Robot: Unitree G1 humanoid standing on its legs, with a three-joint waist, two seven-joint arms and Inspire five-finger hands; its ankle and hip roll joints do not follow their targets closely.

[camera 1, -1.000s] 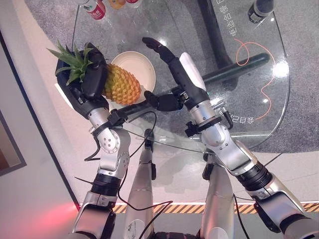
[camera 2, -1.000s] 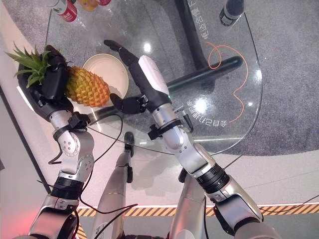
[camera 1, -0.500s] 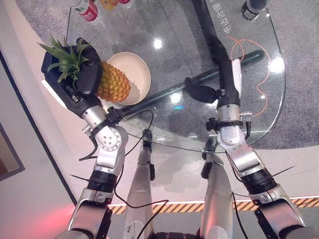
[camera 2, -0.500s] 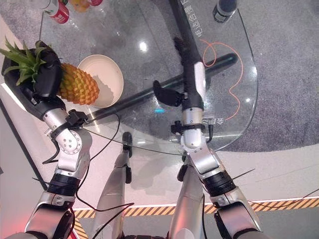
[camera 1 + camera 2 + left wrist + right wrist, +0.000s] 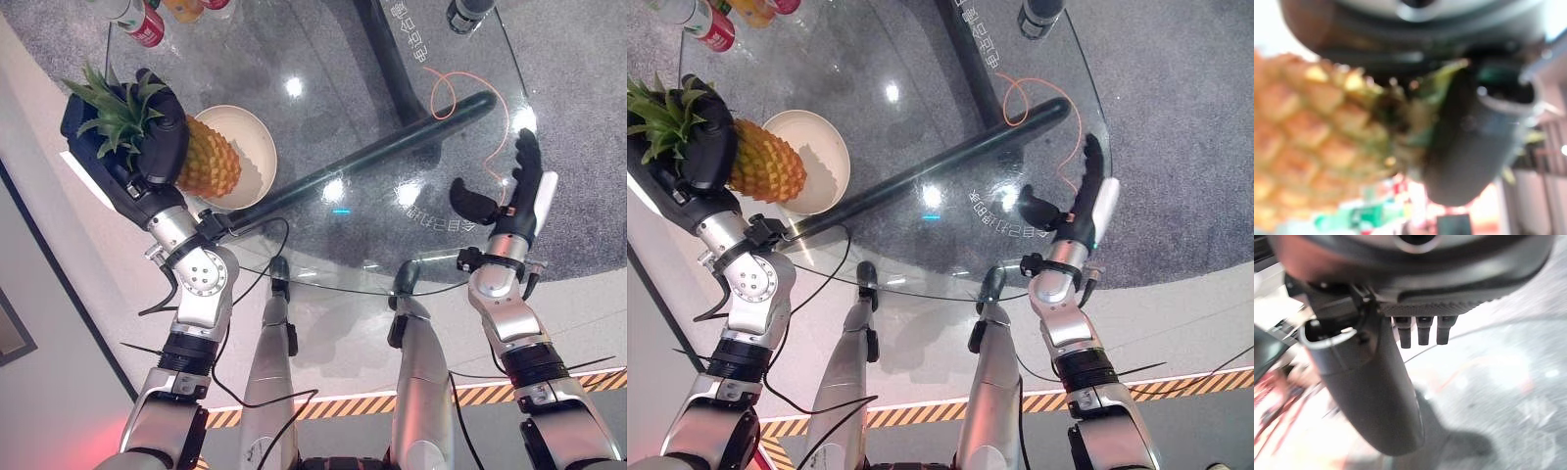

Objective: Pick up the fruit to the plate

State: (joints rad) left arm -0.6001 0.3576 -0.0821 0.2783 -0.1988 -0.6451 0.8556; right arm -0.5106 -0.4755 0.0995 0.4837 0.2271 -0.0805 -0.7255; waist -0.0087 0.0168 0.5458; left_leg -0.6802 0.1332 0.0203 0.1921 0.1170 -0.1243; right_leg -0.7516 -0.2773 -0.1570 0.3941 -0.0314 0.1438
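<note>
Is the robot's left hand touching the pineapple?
Touching. In the left eye view the left hand has its fingers curled round the pineapple just below its leafy crown.

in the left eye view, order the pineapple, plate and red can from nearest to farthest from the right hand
From the right hand, at the table's right edge:
1. Plate, left of centre.
2. Pineapple, just past the plate's left rim, in the left hand.
3. Red can, far left corner.
</note>
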